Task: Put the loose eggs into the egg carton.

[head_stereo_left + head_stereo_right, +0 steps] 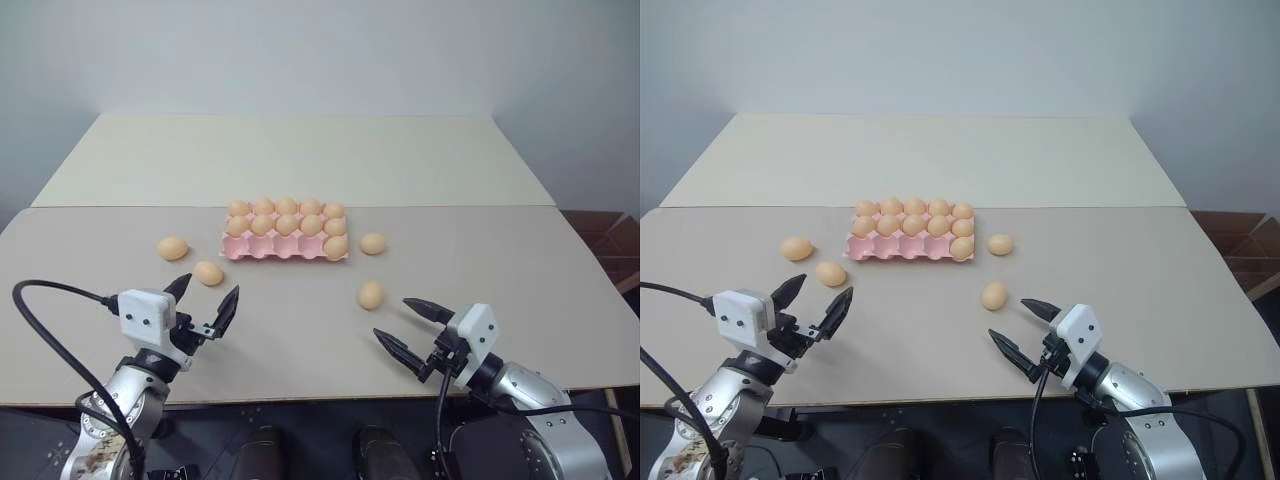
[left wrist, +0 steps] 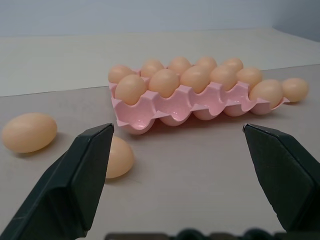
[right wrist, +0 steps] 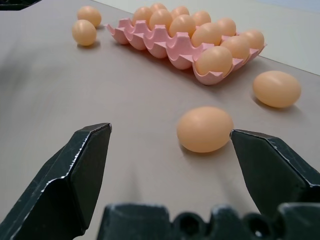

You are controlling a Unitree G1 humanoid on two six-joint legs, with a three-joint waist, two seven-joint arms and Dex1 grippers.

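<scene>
Four loose eggs lie on the pale table (image 1: 120, 330) around the pink egg carton (image 1: 285, 247), which sits at the centre of the head view. Two are left of it: one egg (image 1: 172, 248) just off its left end, another egg (image 1: 208, 273) lower and nearer the left gripper (image 1: 208, 305). Two are to the right: a third egg (image 1: 373, 243) just beside the carton's right end and a fourth egg (image 1: 371, 294) lower, near the right gripper (image 1: 402, 323).

The carton is a moulded tray with scalloped edges and rounded cups. Its two far rows look full; in the near row only the right-end cup holds an egg, so four cups stand open.

Both grippers hover low over the table with their black fingers spread wide and nothing between them. In the right wrist view the fourth egg sits just ahead of the right-hand finger.

The eggs are smooth, matte, oval and probably light. They would likely roll at a nudge and slip under a hard pinch, and may crack if real. The safest hold seems across the widest middle, fingers on opposite sides, closing gently. The carton looks light too and may slide if bumped.
</scene>
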